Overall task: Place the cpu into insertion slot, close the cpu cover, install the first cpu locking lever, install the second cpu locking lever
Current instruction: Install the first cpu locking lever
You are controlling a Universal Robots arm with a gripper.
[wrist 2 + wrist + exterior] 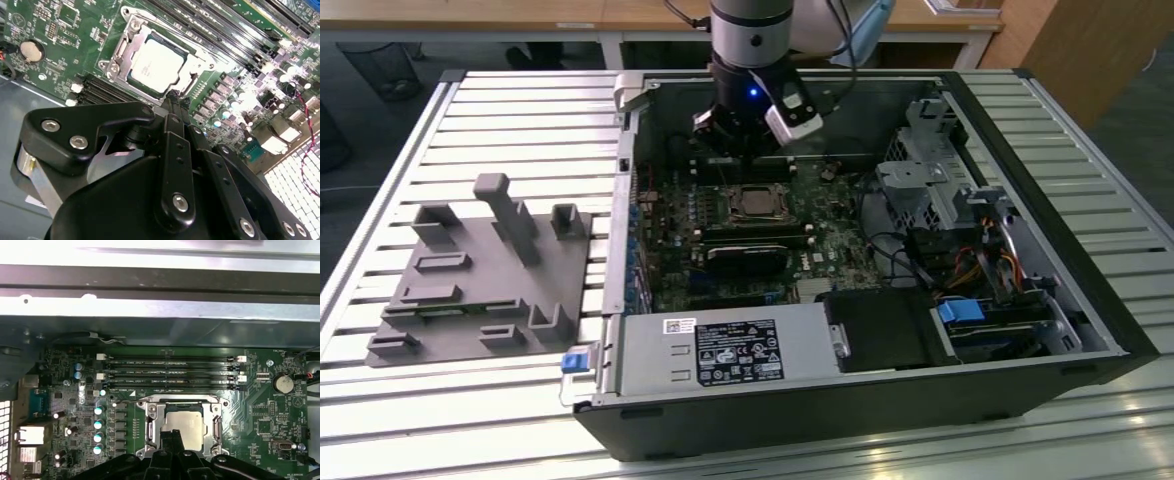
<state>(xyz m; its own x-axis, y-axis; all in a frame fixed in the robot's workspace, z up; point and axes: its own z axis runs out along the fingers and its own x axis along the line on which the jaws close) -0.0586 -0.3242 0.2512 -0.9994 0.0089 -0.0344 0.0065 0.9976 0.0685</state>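
pincer (pixel 172 98) beside seated cpu (pixel 152 67) (cover (pixel 121 50) down)

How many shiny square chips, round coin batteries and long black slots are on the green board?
cpu: 1
round coin battery: 1
long black memory slots: 8
Total: 10

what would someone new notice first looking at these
Probably the open computer case on the slatted table, with the robot arm reaching down into it. Next, the silver cpu seated in the insertion slot on the green board, the gripper just beside it.
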